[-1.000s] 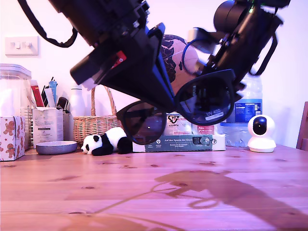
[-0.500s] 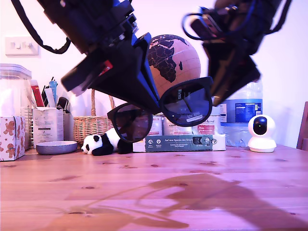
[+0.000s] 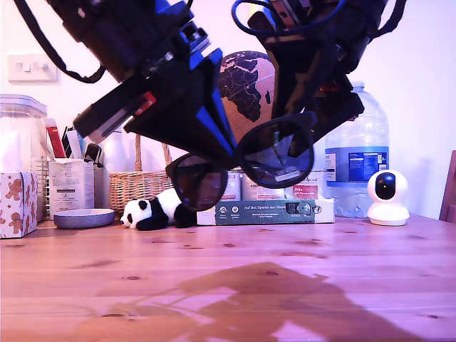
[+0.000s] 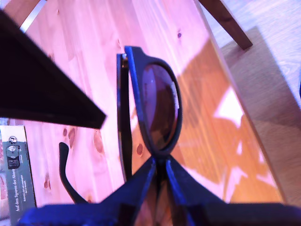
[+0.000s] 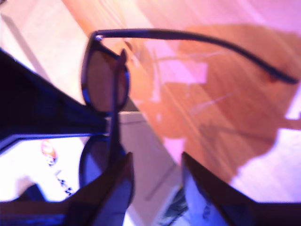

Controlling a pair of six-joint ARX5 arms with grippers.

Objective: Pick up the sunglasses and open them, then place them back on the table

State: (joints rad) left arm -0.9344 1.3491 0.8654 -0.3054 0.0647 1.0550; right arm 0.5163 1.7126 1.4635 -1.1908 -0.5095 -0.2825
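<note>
The dark sunglasses [image 3: 274,153] hang above the table [image 3: 228,285], lenses facing the exterior camera and tilted. My first gripper [image 3: 229,157] reaches down from the exterior view's left, its blue fingers shut on the bridge. In the first wrist view, the sunglasses [image 4: 160,108] show one lens beyond my first gripper [image 4: 160,162]. My second gripper [image 3: 313,120] is behind the lens on the exterior view's right. In the second wrist view, my second gripper [image 5: 155,165] is open. There the sunglasses [image 5: 103,77] have one temple arm swung out over the table [image 5: 211,94], and the other lies by one finger.
Along the back of the table stand a panda toy [image 3: 153,211], a book [image 3: 263,210], a globe [image 3: 246,85], a wicker basket [image 3: 139,185], a water bottle [image 3: 360,157] and a small white camera [image 3: 387,196]. A grey bowl [image 3: 83,217] and boxes sit at the exterior view's left.
The sunglasses shifted a little toward the exterior view's left with my first gripper. My second arm drew up and away, then came back down behind the lens on that view's right.
</note>
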